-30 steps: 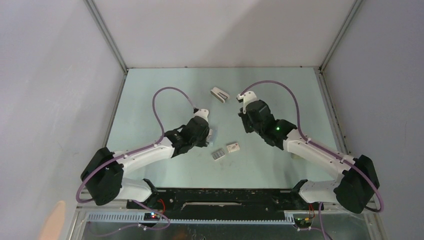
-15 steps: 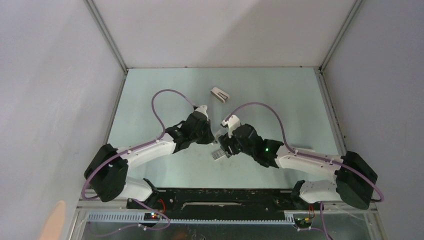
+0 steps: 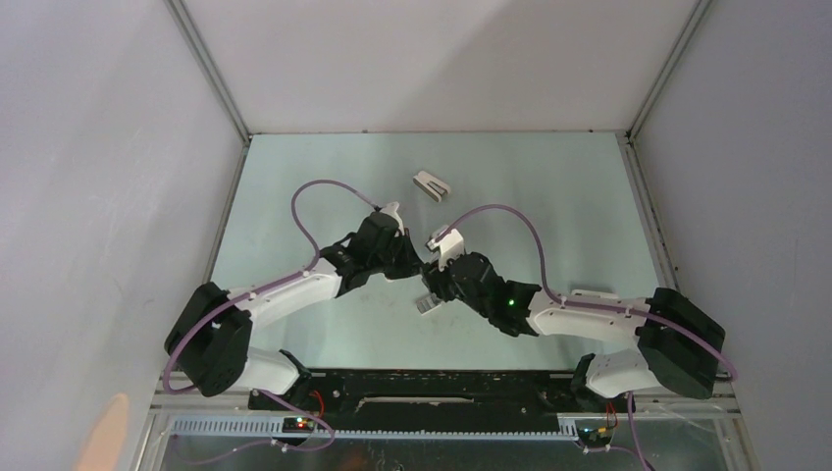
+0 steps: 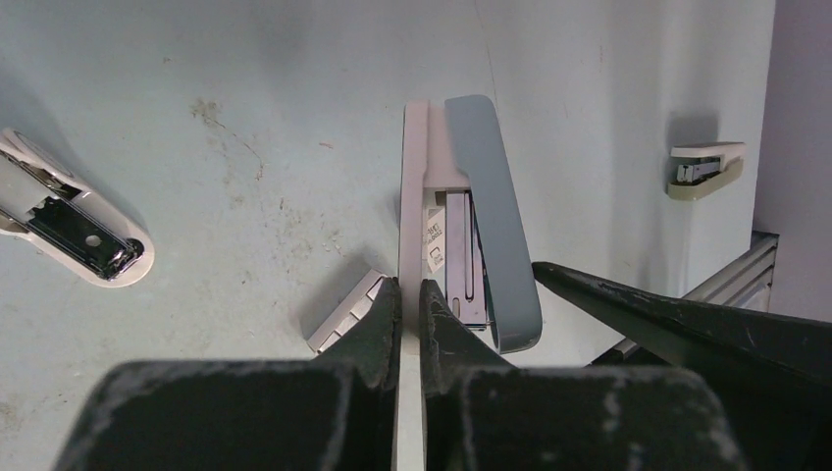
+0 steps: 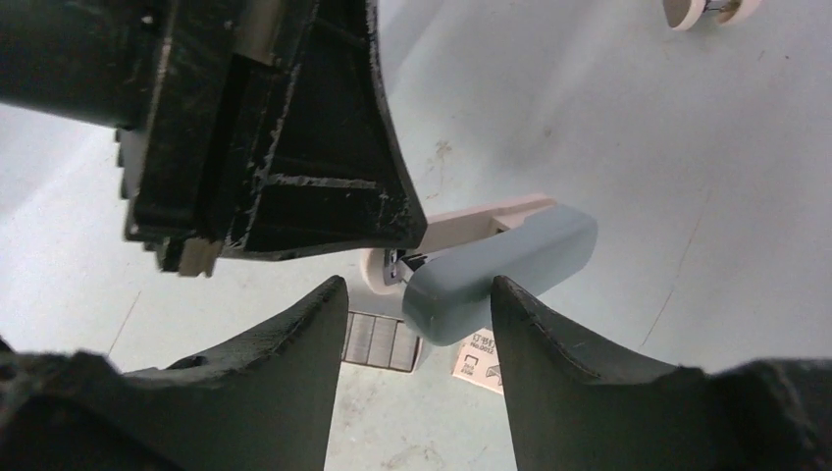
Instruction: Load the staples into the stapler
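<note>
The stapler (image 4: 481, 196) sits mid-frame, pinched by the left gripper (image 4: 409, 294), likely to steady it. The right gripper (image 5: 417, 289), spread, straddles its lid (image 5: 510, 255), probably to open it. The staples (image 4: 345, 312) lie on the surface (image 4: 196, 147), just lower left.

The stapler (image 4: 491, 216) is at the middle of the table (image 3: 549, 196), and the staples (image 3: 427, 305) lie on the table just near of it, with a box (image 5: 481, 361) beside them. A second stapler (image 3: 431, 185) lies well apart, farther back.
</note>
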### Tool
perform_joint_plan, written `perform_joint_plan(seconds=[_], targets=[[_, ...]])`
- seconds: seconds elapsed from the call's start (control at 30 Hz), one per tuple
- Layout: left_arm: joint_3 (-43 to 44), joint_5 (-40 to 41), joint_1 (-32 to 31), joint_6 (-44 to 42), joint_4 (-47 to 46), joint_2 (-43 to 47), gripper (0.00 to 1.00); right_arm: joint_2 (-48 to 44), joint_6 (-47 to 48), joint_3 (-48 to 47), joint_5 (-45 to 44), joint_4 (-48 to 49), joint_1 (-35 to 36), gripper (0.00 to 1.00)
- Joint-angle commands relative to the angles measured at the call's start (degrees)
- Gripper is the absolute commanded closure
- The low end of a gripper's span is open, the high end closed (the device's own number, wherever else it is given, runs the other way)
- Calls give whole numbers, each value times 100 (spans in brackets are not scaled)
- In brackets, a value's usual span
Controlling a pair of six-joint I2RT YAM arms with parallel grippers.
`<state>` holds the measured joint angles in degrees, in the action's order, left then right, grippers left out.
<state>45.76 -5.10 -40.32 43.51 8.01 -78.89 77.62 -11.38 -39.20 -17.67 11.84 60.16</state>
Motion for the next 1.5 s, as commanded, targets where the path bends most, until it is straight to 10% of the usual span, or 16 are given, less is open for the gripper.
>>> perform_joint_plan(seconds=[0.0, 0.93, 1.47], targets=[[47, -151, 3, 97, -214, 205, 100, 123, 87, -104, -471, 434, 3, 45], [-104, -220, 133, -115, -159, 196, 100, -64, -202, -97, -989, -631, -907, 93], [-377, -930, 136, -651, -487, 26, 100, 384, -665, -517, 1693, -844, -2847, 98]])
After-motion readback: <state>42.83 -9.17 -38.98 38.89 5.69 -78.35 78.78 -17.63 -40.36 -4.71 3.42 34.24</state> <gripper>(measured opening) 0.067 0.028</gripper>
